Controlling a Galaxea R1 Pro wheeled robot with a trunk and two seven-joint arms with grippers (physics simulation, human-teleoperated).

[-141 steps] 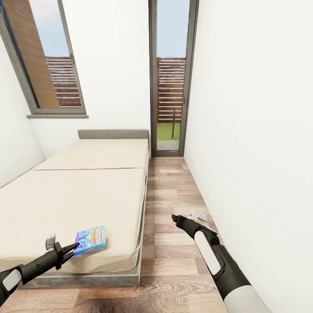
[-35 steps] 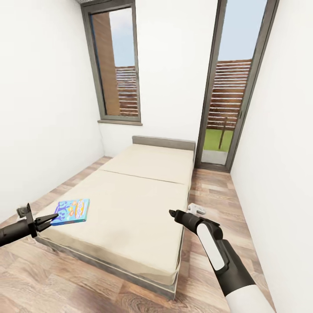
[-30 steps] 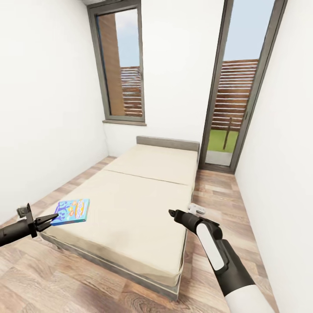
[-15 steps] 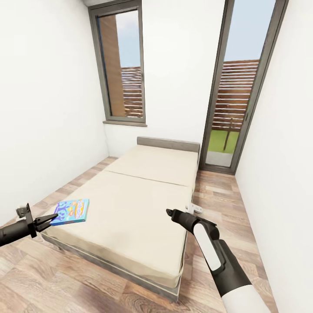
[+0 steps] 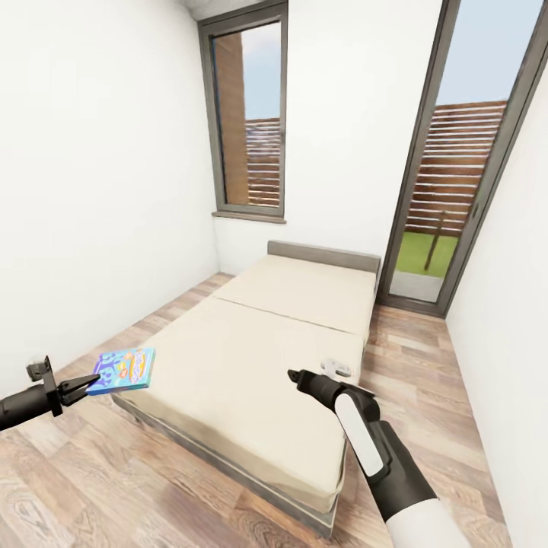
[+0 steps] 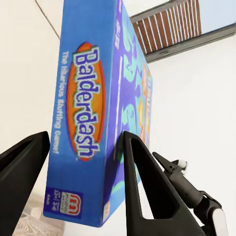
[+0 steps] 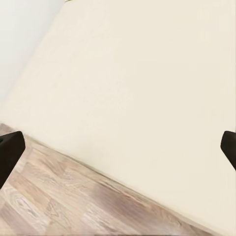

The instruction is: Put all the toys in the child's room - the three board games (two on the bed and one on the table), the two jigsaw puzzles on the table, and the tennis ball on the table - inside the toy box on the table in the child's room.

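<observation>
Left gripper [image 5: 90, 380] pinching blue board game [image 5: 123, 369] by edge — probably light, stiff, slick lid; deeper bite safer. Right gripper [image 5: 294, 375] spread, empty.

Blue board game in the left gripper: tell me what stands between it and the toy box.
That cannot be settled from these pictures. The left gripper holds the blue board game in the air by the corner of the bed, over the wood floor. The way to the table is out of frame.
</observation>
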